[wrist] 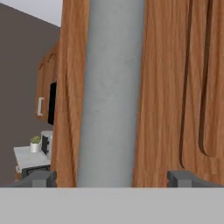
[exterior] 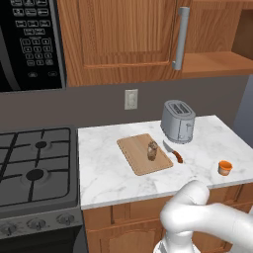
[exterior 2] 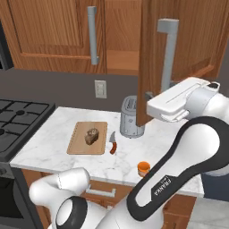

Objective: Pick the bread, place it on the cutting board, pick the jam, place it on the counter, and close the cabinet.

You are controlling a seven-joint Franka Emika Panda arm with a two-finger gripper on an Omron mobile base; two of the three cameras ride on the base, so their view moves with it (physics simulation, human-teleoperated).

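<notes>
The dark speckled bread lies on the tan cutting board. The orange jam stands on the marble counter near its front right edge. The cabinet door stands swung open. My gripper is up against that door, open, with the grey bar handle between its fingers and small gaps on both sides. The open cabinet shelf shows at the upper right.
A silver toaster stands behind the board, and an orange-handled knife lies beside it. A gas stove sits left of the counter under a black microwave. A wall outlet is on the backsplash.
</notes>
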